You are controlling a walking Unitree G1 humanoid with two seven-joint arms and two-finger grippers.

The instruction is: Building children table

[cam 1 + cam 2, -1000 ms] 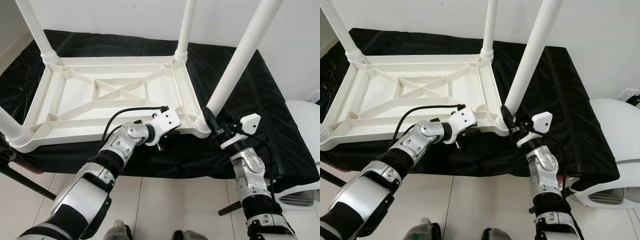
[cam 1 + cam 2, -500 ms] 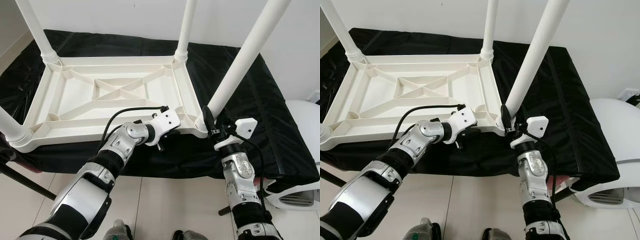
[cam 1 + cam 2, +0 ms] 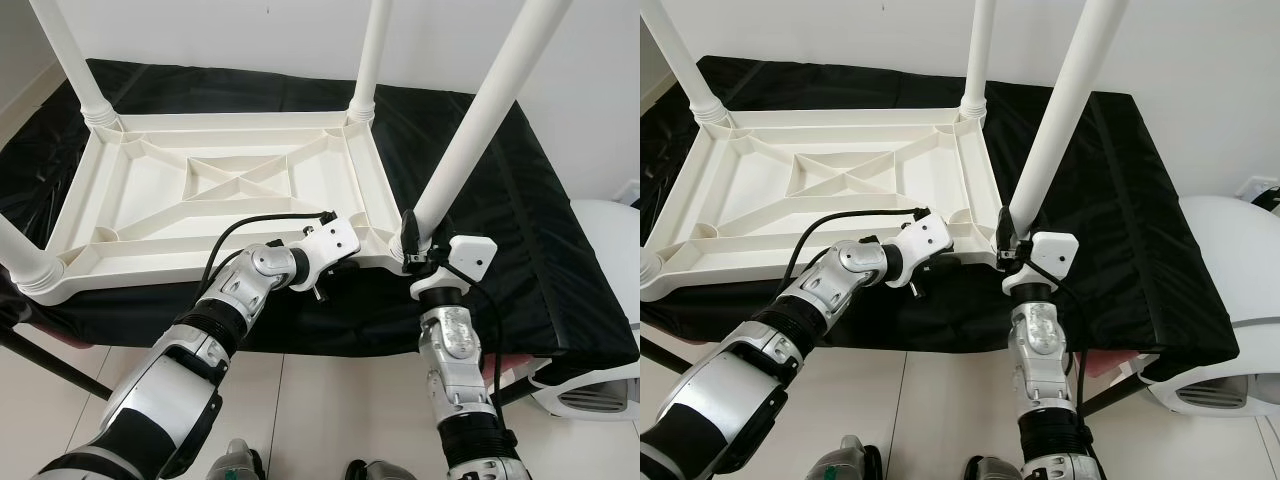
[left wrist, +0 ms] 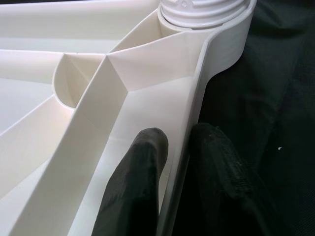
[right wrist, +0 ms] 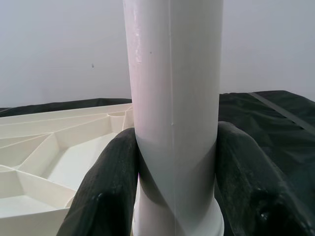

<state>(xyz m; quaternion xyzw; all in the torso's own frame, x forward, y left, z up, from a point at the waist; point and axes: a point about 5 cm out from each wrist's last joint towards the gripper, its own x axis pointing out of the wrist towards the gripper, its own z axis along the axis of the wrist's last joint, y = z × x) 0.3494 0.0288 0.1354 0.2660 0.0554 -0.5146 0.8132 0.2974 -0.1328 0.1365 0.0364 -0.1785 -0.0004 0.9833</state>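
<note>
Tabletop point(image 3: 210, 195) of white plastic, upside down on a table draped in black cloth point(image 3: 520, 240), ribbed underside up, across the left and centre of the frame. Four white legs in the corner sockets: far-left leg point(image 3: 72, 60), far-right leg point(image 3: 368, 55), near-left leg point(image 3: 22, 255) cut by the left edge, and near-right leg point(image 3: 480, 120) leaning toward the upper right corner.

Right gripper point(image 3: 415, 235), just right of centre, at the base of the near-right leg, close above its socket; jaws pinching that leg, one black finger point(image 5: 110, 191) pressed to each side of the white tube in the right wrist view.

Left gripper point(image 4: 174, 147), just below centre of the frame, at the near long rim of the tabletop, beside the near-right corner; jaws clamped on the thin rim wall, one finger point(image 4: 138, 182) inside against the ribbed underside, the other outside over the black cloth. Black cable point(image 3: 260, 225) arching along the left forearm.

White rounded appliance point(image 3: 605, 300) at the lower right edge, pale tiled floor point(image 3: 340, 420) along the bottom.
</note>
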